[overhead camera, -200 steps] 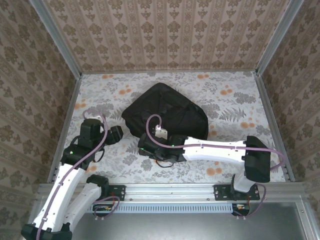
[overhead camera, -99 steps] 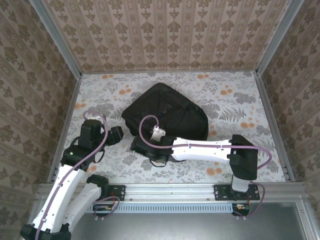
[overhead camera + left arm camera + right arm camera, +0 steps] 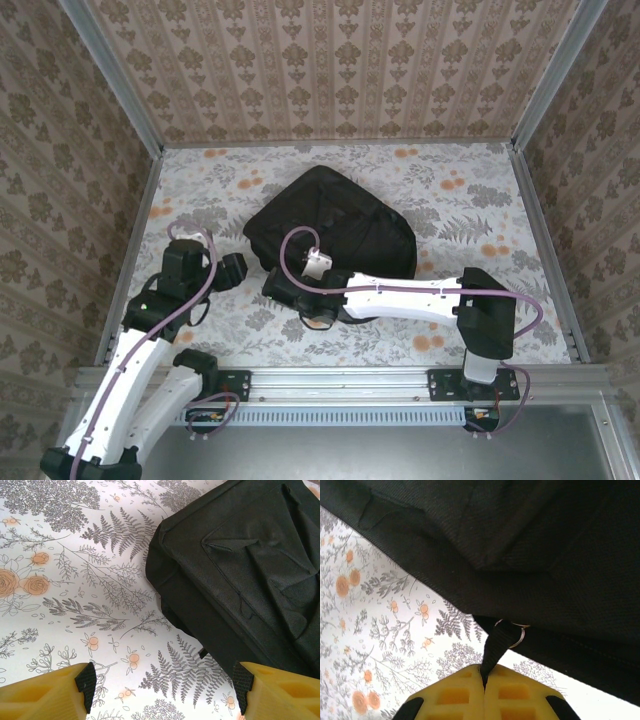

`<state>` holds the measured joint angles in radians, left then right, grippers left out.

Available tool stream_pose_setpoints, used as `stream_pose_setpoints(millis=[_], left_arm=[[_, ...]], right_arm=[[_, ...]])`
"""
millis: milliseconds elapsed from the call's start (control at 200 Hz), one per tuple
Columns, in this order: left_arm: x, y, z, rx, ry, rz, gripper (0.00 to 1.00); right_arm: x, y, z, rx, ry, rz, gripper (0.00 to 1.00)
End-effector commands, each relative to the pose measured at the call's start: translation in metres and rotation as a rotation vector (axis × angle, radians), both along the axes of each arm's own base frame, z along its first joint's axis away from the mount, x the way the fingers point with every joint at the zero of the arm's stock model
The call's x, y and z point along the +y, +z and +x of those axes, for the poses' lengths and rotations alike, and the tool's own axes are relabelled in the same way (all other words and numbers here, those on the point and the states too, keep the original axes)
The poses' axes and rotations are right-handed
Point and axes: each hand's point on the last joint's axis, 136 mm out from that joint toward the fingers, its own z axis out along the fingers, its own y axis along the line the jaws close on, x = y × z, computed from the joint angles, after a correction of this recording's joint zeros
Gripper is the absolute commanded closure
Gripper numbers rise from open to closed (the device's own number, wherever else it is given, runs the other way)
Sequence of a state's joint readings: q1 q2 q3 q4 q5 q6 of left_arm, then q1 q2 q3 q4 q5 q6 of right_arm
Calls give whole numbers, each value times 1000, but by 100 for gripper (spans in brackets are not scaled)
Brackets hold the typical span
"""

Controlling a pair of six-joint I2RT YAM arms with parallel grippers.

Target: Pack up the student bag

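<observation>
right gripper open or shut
Shut: in the wrist view the right gripper pinches a black strap hanging from the bag, fingers pressed together.

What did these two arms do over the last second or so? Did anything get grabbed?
The right pincer slid a little to the left along the near edge of the student bag and closed on a black strap there. The left pincer stayed open beside the bag, and the bag itself did not move.

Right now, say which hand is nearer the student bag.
Right. The right hand grips the strap of the student bag; the left hand is open, apart, off its left corner.
</observation>
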<state>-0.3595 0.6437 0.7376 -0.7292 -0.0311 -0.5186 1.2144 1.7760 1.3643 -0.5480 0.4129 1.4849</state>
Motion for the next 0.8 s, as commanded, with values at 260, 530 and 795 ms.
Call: stream_pose_setpoints(millis=[260, 530, 795], left_arm=[[-6, -14, 5, 91, 15, -33, 17], [-42, -29, 20, 208, 28, -297, 15], [-53, -47, 37, 243, 89, -368, 17]], right_arm=[[-20, 15, 0, -46, 130, 85, 100], [-43, 22, -3, -60, 229, 232, 100], [-53, 31, -1, -55, 241, 282, 100]])
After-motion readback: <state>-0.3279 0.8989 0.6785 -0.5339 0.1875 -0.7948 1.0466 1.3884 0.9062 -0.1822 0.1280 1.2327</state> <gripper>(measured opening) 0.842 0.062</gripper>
